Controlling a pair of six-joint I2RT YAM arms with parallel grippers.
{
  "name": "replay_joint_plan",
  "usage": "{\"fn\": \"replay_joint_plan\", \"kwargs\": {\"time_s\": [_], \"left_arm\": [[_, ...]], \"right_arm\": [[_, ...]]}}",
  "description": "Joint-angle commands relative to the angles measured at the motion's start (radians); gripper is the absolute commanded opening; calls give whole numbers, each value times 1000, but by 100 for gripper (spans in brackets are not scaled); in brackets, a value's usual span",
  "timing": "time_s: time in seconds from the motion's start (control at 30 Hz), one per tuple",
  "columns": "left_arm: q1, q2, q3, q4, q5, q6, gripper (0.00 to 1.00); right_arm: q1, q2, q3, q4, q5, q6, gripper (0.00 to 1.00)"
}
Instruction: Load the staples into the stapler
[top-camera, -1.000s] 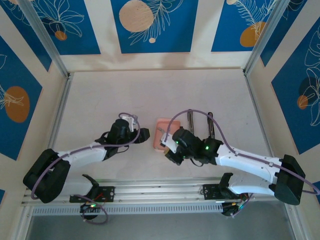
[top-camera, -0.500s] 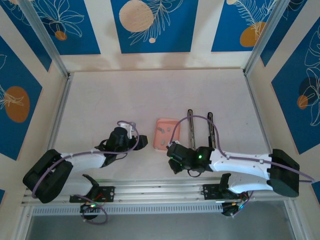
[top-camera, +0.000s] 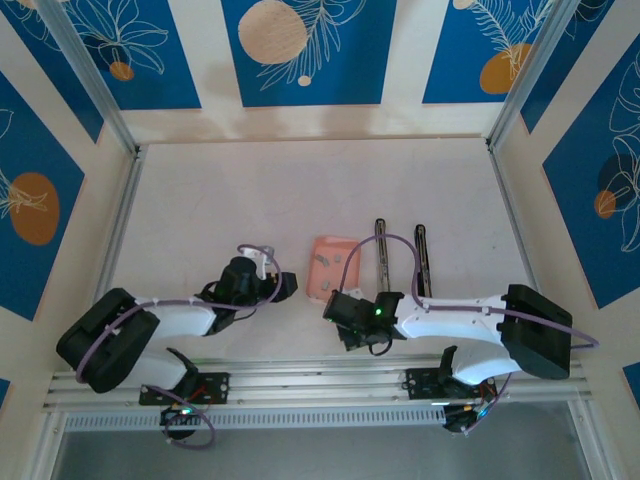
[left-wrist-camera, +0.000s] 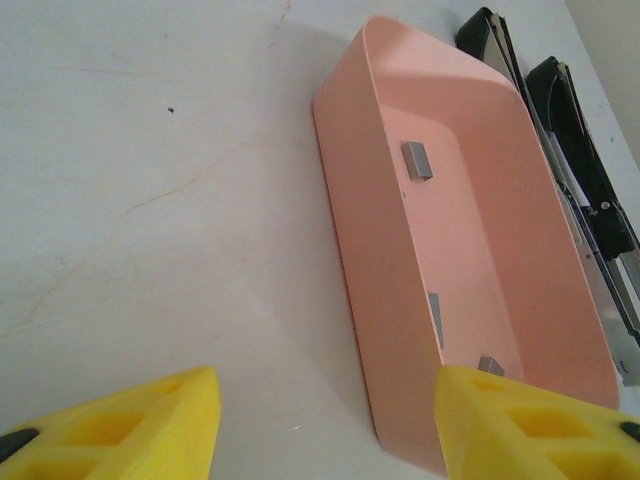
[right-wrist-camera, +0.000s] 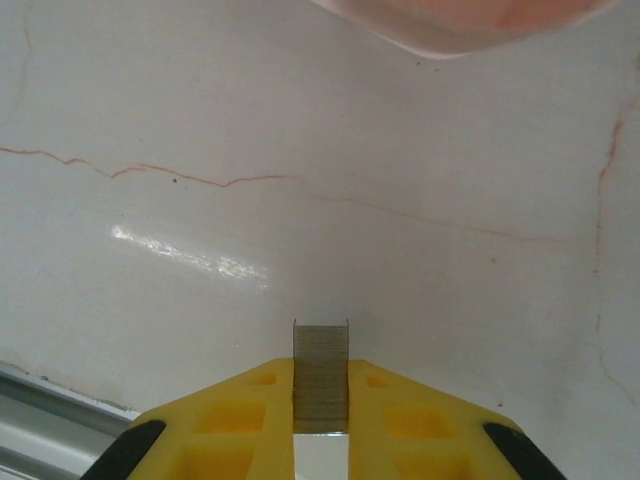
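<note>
Right gripper (right-wrist-camera: 320, 412) clamps a staple strip (right-wrist-camera: 320, 368), end protruding for my feed into the stapler (top-camera: 421, 258). Left gripper (left-wrist-camera: 325, 432) jaws apart, waiting beside tray (left-wrist-camera: 345, 230).

Pink tray (left-wrist-camera: 358, 285), grey staples (left-wrist-camera: 417, 160), white table (left-wrist-camera: 150, 200)

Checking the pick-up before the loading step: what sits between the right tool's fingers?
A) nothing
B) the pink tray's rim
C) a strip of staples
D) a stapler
C: in the right wrist view, a grey strip of staples stands upright, pinched in the right tool.
</note>
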Motion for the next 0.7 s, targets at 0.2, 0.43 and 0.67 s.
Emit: {"fn": "replay_joint_plan", "kwargs": {"time_s": [0.2,0.43,0.67], "left_arm": [[-17,22,20,58,2,6,58],[-19,-13,16,0,-11,42,58],[-19,-37,5,-12,-18,50,58]], "right_arm": [[-16,-22,3,-11,-16,27,21],[-29,-14,-13,-3,-58,20,24],[-42,-13,3,-36,-87,11,33]]}}
